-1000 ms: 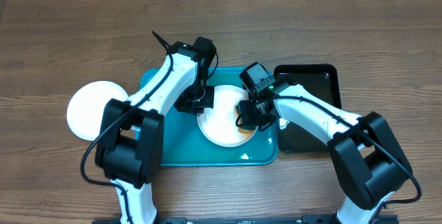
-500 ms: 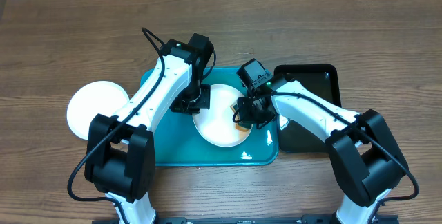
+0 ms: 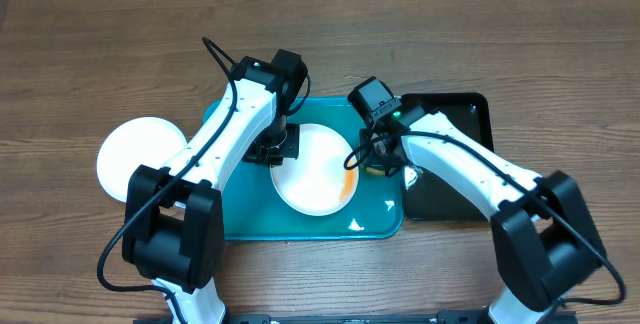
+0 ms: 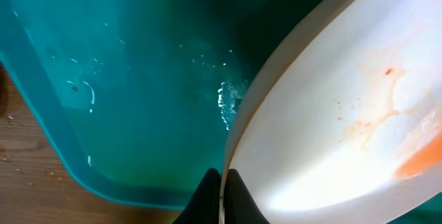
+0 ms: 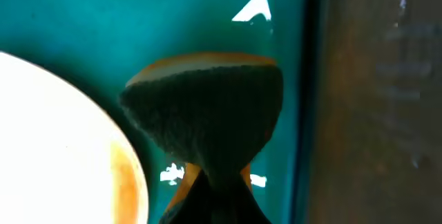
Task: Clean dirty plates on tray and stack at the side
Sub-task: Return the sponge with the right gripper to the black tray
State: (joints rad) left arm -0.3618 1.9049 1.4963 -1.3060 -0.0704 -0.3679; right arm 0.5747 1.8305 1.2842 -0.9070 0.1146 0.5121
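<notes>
A white plate [image 3: 312,172] is held tilted over the teal tray [image 3: 240,214], with an orange-red sauce smear along its right rim. My left gripper [image 3: 283,150] is shut on its left rim; the left wrist view shows the rim pinched between the fingers [image 4: 222,196] and faint smears on the plate [image 4: 331,113]. My right gripper [image 3: 376,160] is shut on a sponge [image 5: 207,106] with a dark scouring face, over the tray [image 5: 173,16] just right of the plate [image 5: 55,148]. A clean white plate [image 3: 135,159] lies on the table left of the tray. No pale yellow plate shows.
A narrow black tray [image 3: 455,124] stands against the teal tray's right side, under my right arm; it also shows in the right wrist view [image 5: 373,99]. Bare wooden table [image 3: 450,34] surrounds both trays.
The right gripper has moved the sponge off the plate's right part up over the tray beside its rim. The left gripper has drawn the plate a little to the left.
</notes>
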